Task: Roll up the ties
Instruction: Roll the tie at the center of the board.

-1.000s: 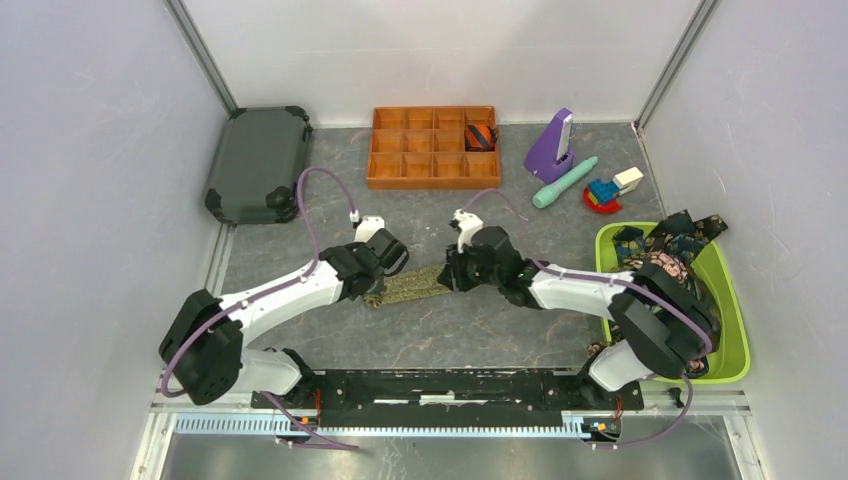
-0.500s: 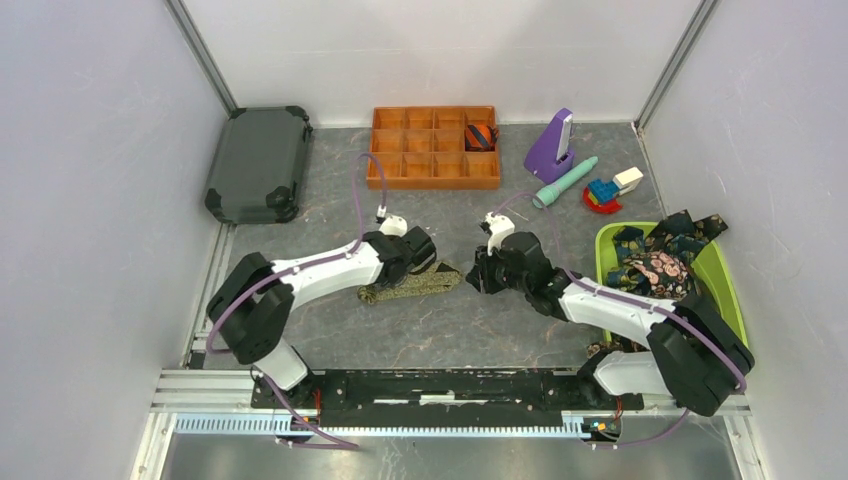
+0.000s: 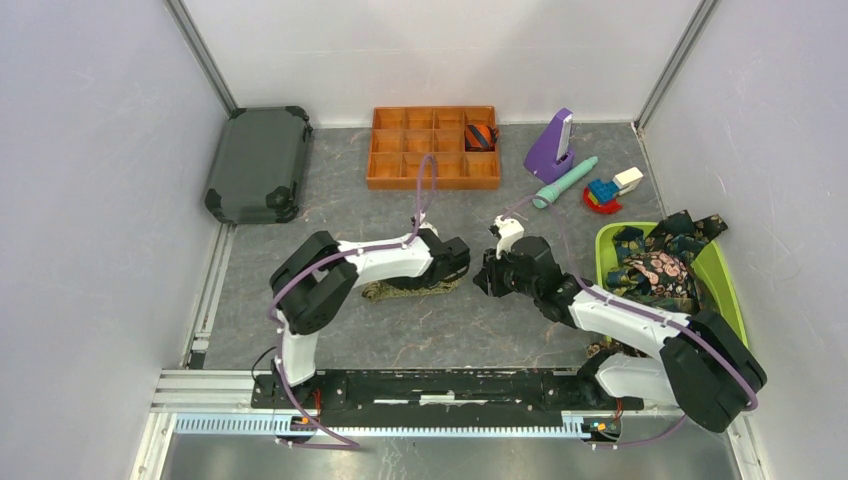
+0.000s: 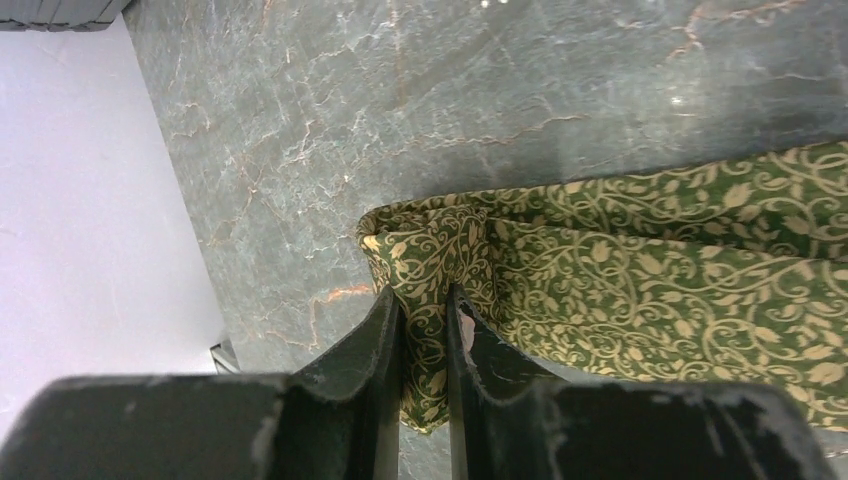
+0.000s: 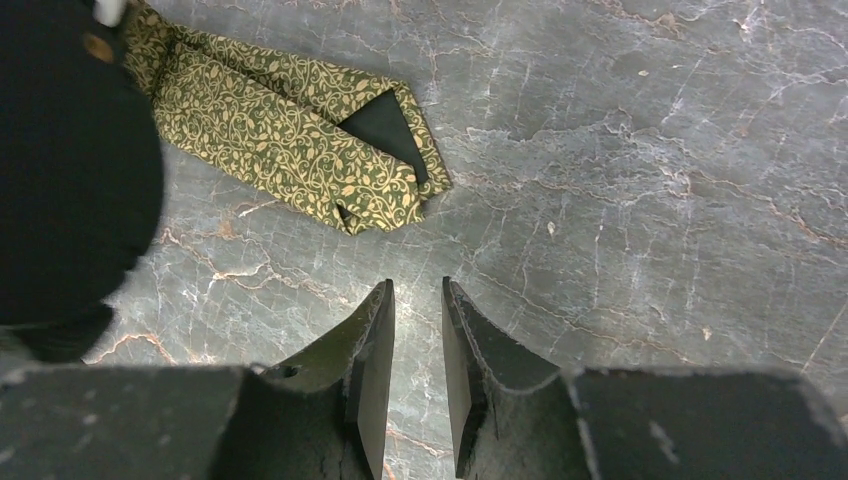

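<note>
Tie, olive-green, long axis left-right, left gripper pinching a fold, right gripper narrowly parted, empty.

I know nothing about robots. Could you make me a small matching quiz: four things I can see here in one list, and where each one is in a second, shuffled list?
Things
1. green leaf-patterned tie
2. striped rolled tie
3. heap of dark patterned ties
4. right fingers

Where
A. in the green bin
B. over the bare table, holding nothing
C. pinched between the left fingers
D. in a compartment of the orange tray

Pairs: 1-C, 2-D, 3-A, 4-B
</note>
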### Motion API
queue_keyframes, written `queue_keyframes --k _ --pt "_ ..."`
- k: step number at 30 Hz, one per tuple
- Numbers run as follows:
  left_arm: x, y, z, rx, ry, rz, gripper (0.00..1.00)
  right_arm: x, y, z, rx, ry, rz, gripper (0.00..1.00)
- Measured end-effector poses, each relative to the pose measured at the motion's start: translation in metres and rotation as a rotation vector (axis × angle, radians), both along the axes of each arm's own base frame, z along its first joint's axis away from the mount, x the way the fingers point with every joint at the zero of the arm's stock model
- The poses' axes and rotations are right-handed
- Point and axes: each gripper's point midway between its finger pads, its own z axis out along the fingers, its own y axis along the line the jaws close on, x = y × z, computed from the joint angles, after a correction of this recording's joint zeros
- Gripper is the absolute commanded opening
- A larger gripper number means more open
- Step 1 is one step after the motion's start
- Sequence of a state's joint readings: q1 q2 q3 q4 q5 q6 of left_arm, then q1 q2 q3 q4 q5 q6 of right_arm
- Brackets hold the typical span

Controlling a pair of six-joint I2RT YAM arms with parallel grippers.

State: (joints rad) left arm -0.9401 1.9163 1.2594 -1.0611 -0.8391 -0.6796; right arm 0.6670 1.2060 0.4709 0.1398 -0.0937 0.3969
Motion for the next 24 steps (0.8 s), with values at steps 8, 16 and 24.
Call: queue_keyframes --k 8,16,24 --pt "0.000 -0.017 -0.012 0.054 0.031 -0.025 0.40 0.000 -0.004 0.006 0.013 -0.019 -0.008 0.31" --pt "0.001 -0.024 -0.021 0.044 0.041 -0.017 0.55 -0.001 -0.006 0.008 0.018 -0.023 -0.010 0.31" --pt "0.003 -0.031 -0.016 0.008 0.037 -0.015 0.65 -0.002 -0.007 0.012 0.023 -0.029 -0.010 0.31"
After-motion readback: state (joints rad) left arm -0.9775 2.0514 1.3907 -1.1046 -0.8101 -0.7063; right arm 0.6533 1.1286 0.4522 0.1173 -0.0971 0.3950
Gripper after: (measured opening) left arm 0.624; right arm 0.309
